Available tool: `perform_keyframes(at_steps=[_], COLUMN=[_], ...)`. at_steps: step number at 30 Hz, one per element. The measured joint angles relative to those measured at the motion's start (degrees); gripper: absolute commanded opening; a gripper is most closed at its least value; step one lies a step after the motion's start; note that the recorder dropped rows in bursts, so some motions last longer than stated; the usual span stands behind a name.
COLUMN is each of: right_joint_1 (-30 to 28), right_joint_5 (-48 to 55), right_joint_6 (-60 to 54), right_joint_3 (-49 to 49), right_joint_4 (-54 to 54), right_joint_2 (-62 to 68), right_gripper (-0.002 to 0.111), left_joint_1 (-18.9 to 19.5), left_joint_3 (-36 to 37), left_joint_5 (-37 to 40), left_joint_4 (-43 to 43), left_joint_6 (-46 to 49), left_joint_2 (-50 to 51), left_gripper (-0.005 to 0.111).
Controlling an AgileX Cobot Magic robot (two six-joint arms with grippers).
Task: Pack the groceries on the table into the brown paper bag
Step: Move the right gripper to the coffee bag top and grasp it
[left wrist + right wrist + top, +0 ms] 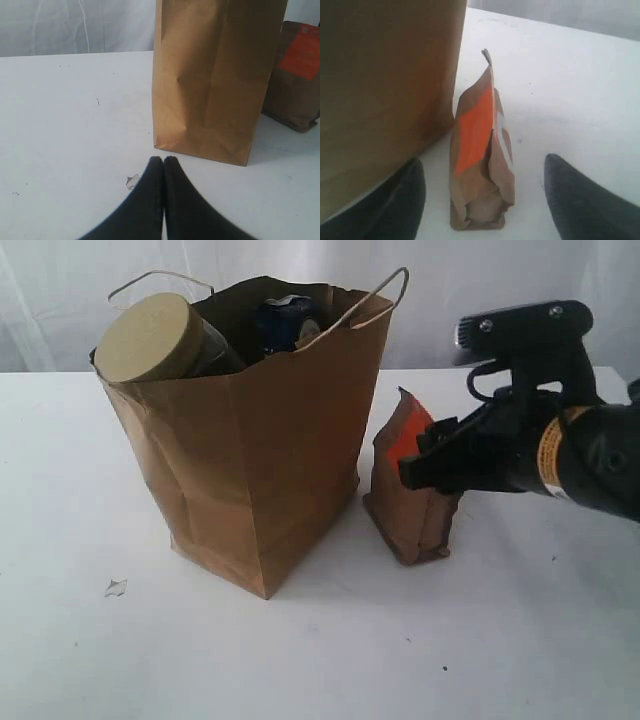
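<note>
While the right gripper (pixel 482 175) stands wide open short of the brown pouch with orange-red label (pixel 405 495), neither dark finger (pixel 395 200) visibly touching it, it has hold of nothing. The pouch stands upright on the white tabletop (pixel 520 640), just right of the brown paper bag (pixel 250 460), whose wall crowds the finger on that side. In the bag's open mouth a tan-lidded clear jar (pixel 150 335) leans at the left, and a dark blue and white item (pixel 288 322), too hidden to name, sits farther right. The left gripper (pixel 163 162) is pressed shut and empty, back from the bag and a small torn scrap (pixel 116 587) on the table. A white curtain (pixel 480 270) hangs at the far side.
</note>
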Motion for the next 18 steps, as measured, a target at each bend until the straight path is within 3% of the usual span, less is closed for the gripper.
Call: perform_keyframes(at_steps=[5, 10, 18], right_joint_1=[-0.42, -6.10, -9.13], right_joint_5=[0.79, -3.25, -8.86], right_joint_6=[0.13, 2.50, 3.64], right_joint_3=[-4.65, -8.63, -12.19], right_joint_4=[-3.62, -4.25, -4.25], right_joint_2=[7.88, 17.08, 22.80], right_gripper=[0.063, 0.063, 0.041], left_joint_1=[0.00, 0.00, 0.00], left_joint_3=[0.00, 0.00, 0.00], left_joint_5=[0.00, 0.00, 0.00], left_joint_4=[0.00, 0.00, 0.00], left_joint_6=[0.00, 0.00, 0.00], left_joint_2=[0.00, 0.00, 0.00], left_gripper=[0.000, 0.000, 0.000])
